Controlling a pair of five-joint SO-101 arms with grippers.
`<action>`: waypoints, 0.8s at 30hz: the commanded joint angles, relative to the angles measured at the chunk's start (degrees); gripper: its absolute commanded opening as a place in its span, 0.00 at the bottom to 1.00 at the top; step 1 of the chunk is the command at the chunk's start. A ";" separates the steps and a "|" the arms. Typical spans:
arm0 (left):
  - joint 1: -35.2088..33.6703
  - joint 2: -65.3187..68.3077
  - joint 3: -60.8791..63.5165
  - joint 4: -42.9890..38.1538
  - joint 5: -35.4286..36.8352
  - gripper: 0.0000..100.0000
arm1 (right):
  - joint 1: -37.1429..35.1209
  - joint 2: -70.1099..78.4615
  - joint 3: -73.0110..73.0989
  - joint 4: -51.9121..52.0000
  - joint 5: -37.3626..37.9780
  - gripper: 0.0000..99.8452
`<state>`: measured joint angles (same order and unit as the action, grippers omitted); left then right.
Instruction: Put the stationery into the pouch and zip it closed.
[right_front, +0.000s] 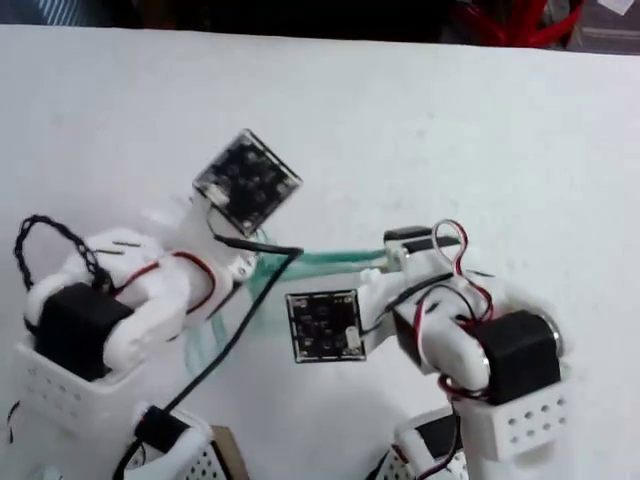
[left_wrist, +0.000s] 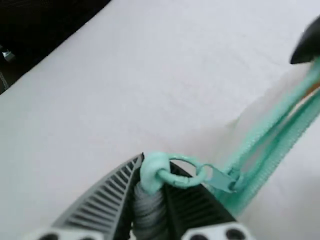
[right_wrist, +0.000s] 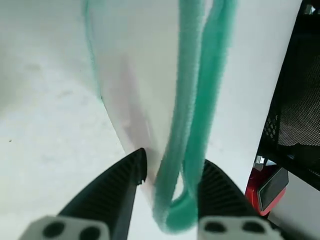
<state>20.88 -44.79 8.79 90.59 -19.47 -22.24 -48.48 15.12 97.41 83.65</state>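
Between the arms, high view: the pouch (right_front: 322, 262) lies on the worktop (right_front: 450, 120), stretched left to right. Left wrist view: left gripper (left_wrist: 155, 169) fingers clamped on the zip pull (left_wrist: 149, 175); draw it straight along the pouch edge. Right wrist view: right gripper (right_wrist: 173, 167) fingers stand open around the pouch end; hold it taut

Pinches the zip pull (left_wrist: 151, 172) in the left gripper (left_wrist: 157, 165), jaws nearly closed, wrist tilted down and pointing toward the other arm. Has the pouch (right_wrist: 190, 100) end loose in the right gripper (right_wrist: 175, 167), jaws set wider. Holds both arms bent low over the table (right_front: 430, 120), grippers facing each other, apart.
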 joint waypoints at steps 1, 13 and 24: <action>-2.42 -0.22 -0.18 -2.37 0.00 0.03 | 2.42 -2.59 0.35 -2.42 -0.18 0.06; -2.07 0.13 0.26 -14.42 7.03 0.03 | -6.81 -12.88 11.69 -18.86 -42.29 0.02; 6.46 -0.04 13.63 -26.90 12.13 0.03 | -6.81 -30.90 41.58 -47.08 -65.41 0.02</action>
<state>23.52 -44.53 22.33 65.89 -9.19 -29.01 -77.23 51.43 56.09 22.90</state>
